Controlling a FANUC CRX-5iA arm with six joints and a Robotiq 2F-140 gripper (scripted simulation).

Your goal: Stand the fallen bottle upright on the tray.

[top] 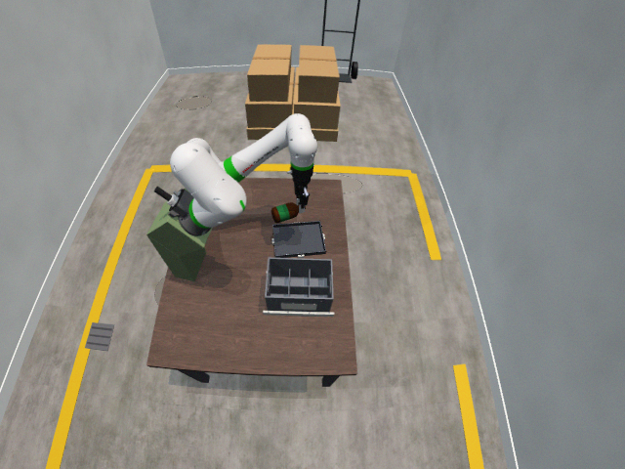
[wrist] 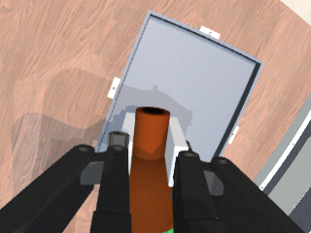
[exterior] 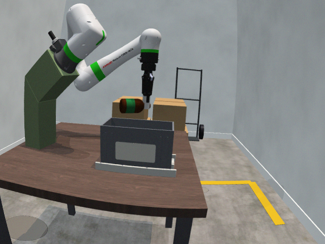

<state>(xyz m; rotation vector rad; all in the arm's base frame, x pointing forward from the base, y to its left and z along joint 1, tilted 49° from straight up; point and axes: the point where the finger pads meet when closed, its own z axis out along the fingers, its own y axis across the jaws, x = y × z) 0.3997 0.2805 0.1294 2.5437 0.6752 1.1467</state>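
Brown bottle [top: 284, 212] [exterior: 131, 105] [wrist: 152, 141] — sideways between fingers [exterior: 146, 105]

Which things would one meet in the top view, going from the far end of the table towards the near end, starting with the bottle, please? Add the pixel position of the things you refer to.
Brown bottle with a green band [top: 284, 212] [exterior: 130, 105] [wrist: 152, 136] → shallow tray [top: 299, 239] [wrist: 194, 63] → divided crate [top: 299, 303] [exterior: 136, 136] → pale strip [top: 299, 313] [exterior: 135, 169].

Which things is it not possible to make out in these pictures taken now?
- Bottle's base, wrist view: cut off by the lower edge.
- Tray, exterior view: hidden behind the crate.
- Crate compartments' floors, exterior view: hidden by the crate's front wall.
- Bottle's inside, wrist view: too dark at the mouth.
- Hand truck's top, top view: cut off by the upper edge.
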